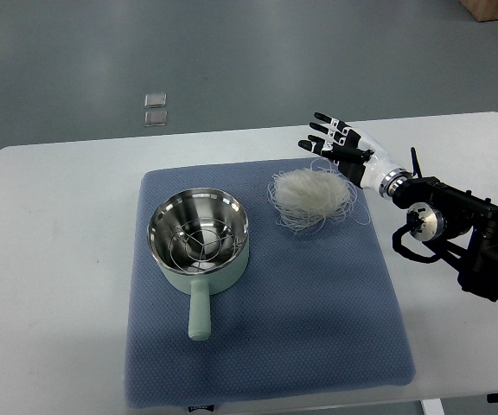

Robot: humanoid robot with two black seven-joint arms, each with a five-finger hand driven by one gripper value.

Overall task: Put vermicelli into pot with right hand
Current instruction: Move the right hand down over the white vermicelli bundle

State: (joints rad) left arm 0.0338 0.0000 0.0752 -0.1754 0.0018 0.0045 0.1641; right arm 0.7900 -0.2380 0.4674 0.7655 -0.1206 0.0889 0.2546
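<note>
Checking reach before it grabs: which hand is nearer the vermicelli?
Right. The right hand hovers open at the upper right edge of the vermicelli; the left hand is out of view.

Loose nest of thin white translucent vermicelli [311, 198], roughly round bundle, stray strands sticking out around the edges, lying flat, not in the pot. Small pale mint-green pot with shiny steel interior [199, 241] sits upright just left of it, apart from it, not touching. Wire rack visible inside on the pot's bottom, no lid. Short mint handle points toward the near edge.
</note>
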